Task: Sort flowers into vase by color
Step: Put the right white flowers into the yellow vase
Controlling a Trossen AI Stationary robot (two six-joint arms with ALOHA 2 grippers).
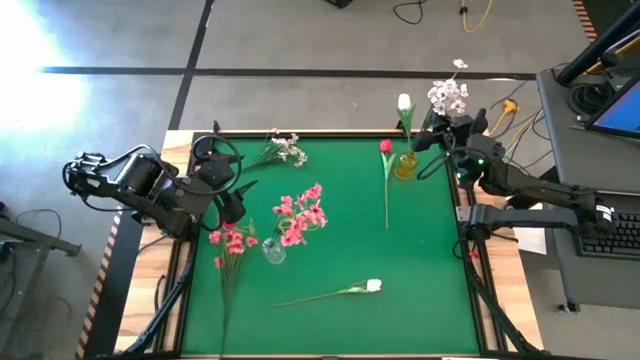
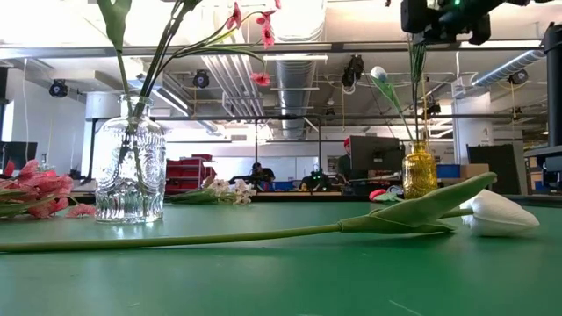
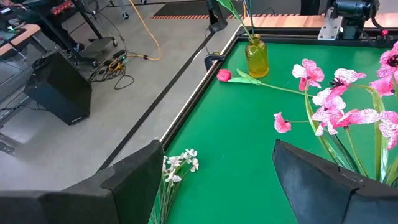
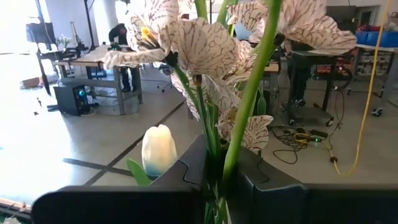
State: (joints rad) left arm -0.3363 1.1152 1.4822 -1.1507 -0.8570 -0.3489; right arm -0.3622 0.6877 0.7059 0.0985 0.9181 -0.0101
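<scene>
My right gripper (image 1: 441, 138) is shut on a white-blossom spray (image 1: 448, 95) above the yellow vase (image 1: 406, 165) near the table's far right corner. A white tulip (image 1: 404, 102) stands in that vase. A red tulip (image 1: 386, 147) lies beside it. The clear vase (image 1: 273, 250) holds pink blossom sprays (image 1: 300, 215). More pink flowers (image 1: 232, 240) lie to its left, a small white spray (image 1: 285, 148) lies near the far edge, and a second white tulip (image 1: 373, 286) lies near the front. My left gripper (image 1: 243, 192) hangs open left of the clear vase; in its wrist view the small white spray (image 3: 180, 165) lies ahead of it (image 3: 217, 186). My right gripper (image 4: 214, 177) pinches the white-blossom spray's green stems (image 4: 239, 134) between its two fingers, below the veined blossoms. The fingers come level from the table's right and lie across the stems. The spray stands upright, and its stems (image 2: 417, 83) run down to the mouth of the yellow vase (image 2: 420, 171).
The green mat (image 1: 330, 255) has free room in its middle and right half. Wooden rails border it. A desk with a keyboard (image 1: 610, 235) stands right of the table, and cables lie on the floor beyond the far edge.
</scene>
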